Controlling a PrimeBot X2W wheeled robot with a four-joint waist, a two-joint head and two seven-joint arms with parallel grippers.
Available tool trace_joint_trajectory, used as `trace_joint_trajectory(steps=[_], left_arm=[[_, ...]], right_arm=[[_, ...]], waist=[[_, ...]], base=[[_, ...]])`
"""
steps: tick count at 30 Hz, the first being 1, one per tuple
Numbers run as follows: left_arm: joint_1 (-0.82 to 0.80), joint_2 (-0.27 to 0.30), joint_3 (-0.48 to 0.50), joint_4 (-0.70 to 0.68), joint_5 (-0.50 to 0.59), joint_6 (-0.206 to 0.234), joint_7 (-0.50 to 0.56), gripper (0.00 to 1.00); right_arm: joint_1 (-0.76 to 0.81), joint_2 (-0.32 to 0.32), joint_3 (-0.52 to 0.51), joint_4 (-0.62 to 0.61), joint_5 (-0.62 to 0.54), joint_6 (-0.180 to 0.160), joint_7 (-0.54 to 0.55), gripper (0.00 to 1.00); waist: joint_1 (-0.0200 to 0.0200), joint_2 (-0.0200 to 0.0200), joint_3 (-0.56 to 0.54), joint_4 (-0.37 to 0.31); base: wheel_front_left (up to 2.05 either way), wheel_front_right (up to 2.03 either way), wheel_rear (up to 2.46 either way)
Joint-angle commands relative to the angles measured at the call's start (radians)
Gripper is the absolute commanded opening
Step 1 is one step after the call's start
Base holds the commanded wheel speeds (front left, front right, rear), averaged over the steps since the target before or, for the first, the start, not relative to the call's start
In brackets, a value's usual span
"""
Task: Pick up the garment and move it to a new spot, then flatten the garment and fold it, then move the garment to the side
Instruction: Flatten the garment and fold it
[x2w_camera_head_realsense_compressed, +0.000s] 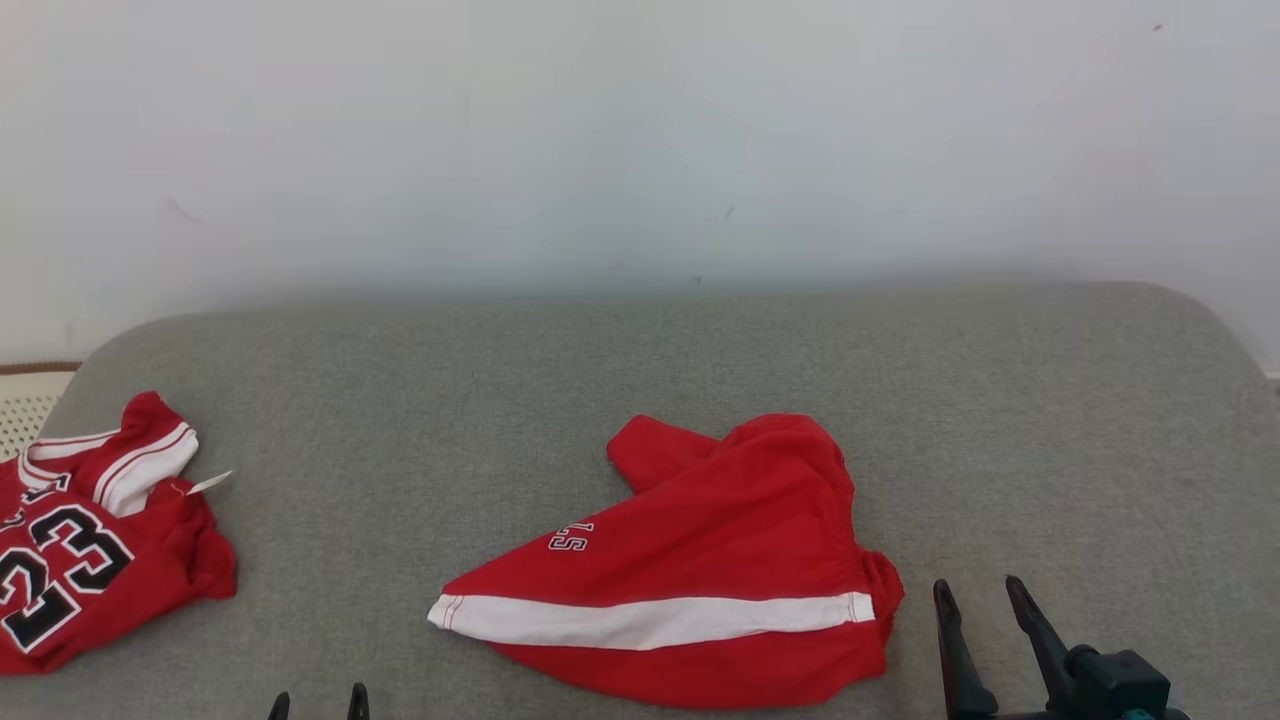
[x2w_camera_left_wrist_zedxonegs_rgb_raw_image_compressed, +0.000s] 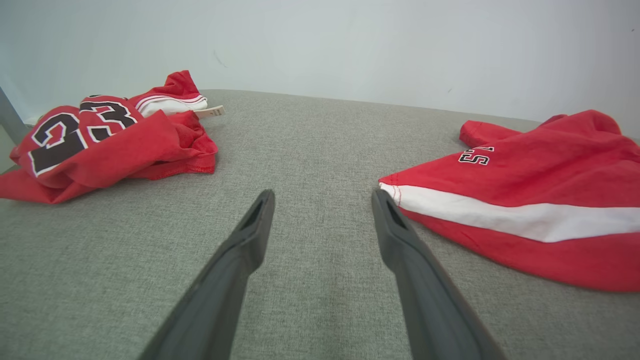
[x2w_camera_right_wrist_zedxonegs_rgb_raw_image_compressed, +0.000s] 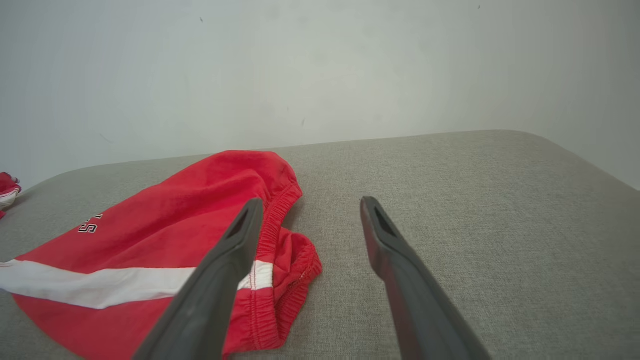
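Observation:
The garment (x2w_camera_head_realsense_compressed: 90, 540) is a red jersey with a black, white-outlined "23" and white striped trim. It lies crumpled at the far left of the grey cushion (x2w_camera_head_realsense_compressed: 450, 380), a white tag sticking out at its right. My left gripper (x2w_camera_head_realsense_compressed: 318, 705) is open at the bottom edge, well to the right of the jersey and apart from it. In the left wrist view the garment (x2w_camera_left_wrist_zedxonegs_rgb_raw_image_compressed: 100, 145) sits at the upper left, beyond the open left gripper (x2w_camera_left_wrist_zedxonegs_rgb_raw_image_compressed: 322, 197). My right gripper (x2w_camera_head_realsense_compressed: 980, 590) stands open at the lower right, holding nothing.
Red shorts (x2w_camera_head_realsense_compressed: 700, 560) with a white side stripe and an elastic waistband lie in the middle of the cushion. The right gripper (x2w_camera_right_wrist_zedxonegs_rgb_raw_image_compressed: 311, 202) is just right of the shorts (x2w_camera_right_wrist_zedxonegs_rgb_raw_image_compressed: 175, 220). A pale wall rises behind. A cream woven surface (x2w_camera_head_realsense_compressed: 25, 410) shows at the far left.

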Motion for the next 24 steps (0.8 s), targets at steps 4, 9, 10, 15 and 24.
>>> trace_joint_trajectory(steps=[4, 9, 10, 15, 24], left_arm=[[0.034, 0.001, 0.020, -0.034, 0.033, 0.004, -0.001, 1.00], [0.053, 0.000, 0.024, -0.052, 0.045, 0.006, -0.001, 1.00], [0.054, 0.001, 0.024, -0.056, 0.046, 0.007, -0.001, 1.00], [0.061, 0.000, 0.026, -0.050, 0.039, 0.003, -0.001, 1.00], [0.052, 0.000, 0.017, -0.058, 0.041, 0.006, -0.001, 1.00]], right_arm=[[0.041, -0.006, 0.015, -0.027, -0.016, -0.001, 0.000, 1.00], [0.064, -0.011, 0.026, -0.037, -0.016, -0.001, 0.000, 1.00], [0.067, -0.010, 0.027, -0.037, -0.014, -0.001, 0.000, 1.00], [0.081, -0.006, 0.039, -0.040, -0.003, -0.001, 0.000, 1.00], [0.065, 0.000, 0.046, -0.035, -0.005, -0.001, 0.000, 1.00]], waist=[[0.0001, 0.0000, -0.018, -0.014], [0.0001, 0.0000, -0.025, -0.011], [0.0001, 0.0000, -0.027, -0.012], [0.0001, 0.0000, -0.029, -0.012], [0.0001, 0.0000, -0.017, -0.007]], base=[[0.00, 0.00, 0.00], [0.00, 0.00, 0.00], [0.00, 0.00, 0.00], [0.00, 0.00, 0.00], [0.00, 0.00, 0.00]])
